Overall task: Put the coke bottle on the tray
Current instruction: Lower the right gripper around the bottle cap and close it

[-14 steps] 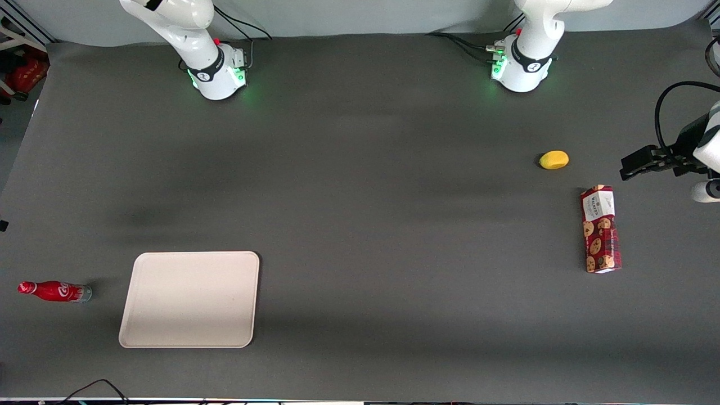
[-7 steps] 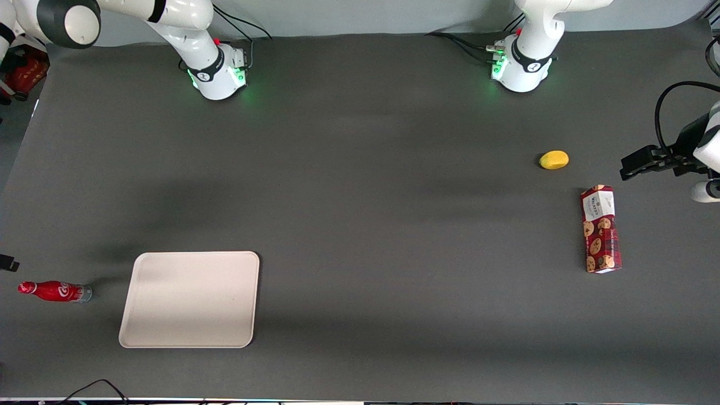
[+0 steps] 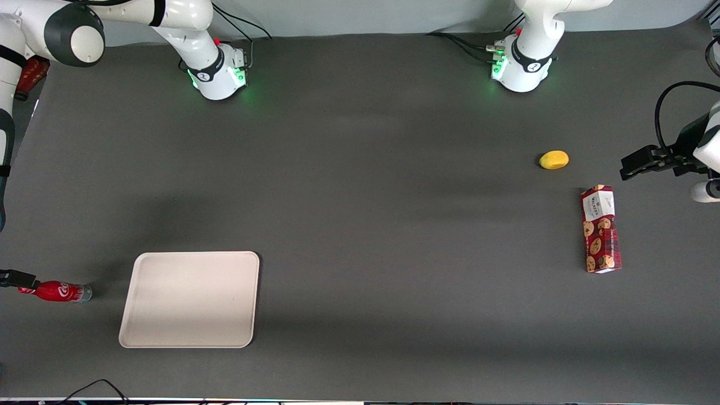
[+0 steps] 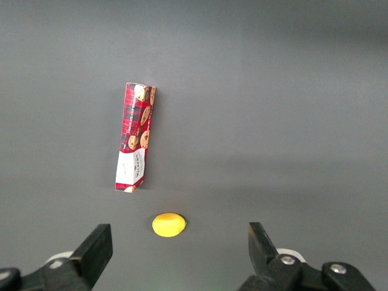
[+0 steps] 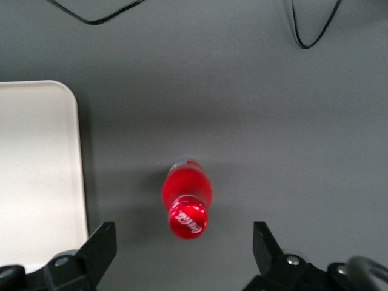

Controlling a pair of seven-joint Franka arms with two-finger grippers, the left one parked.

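The coke bottle (image 3: 56, 291) is a slim red bottle with white script and a red cap. It stands upright on the dark table at the working arm's end, beside the tray (image 3: 190, 298) and apart from it. In the right wrist view I look straight down on its cap (image 5: 188, 219). My right gripper (image 5: 183, 236) hovers above the bottle, open wide, with the cap between the two black fingers and touching neither. In the front view only one finger (image 3: 19, 278) shows, just over the cap. The cream tray (image 5: 36, 176) holds nothing.
A red cookie box (image 3: 601, 229) and a small yellow fruit (image 3: 554, 160) lie toward the parked arm's end. Black cables (image 5: 309, 33) run over the table near the bottle. The table's edge is close to the bottle at the working arm's end.
The right arm has swung into the front view. Its black finger has moved nearer the front camera, from well away from the bottle to just over the cap. Bottle and tray have not moved.
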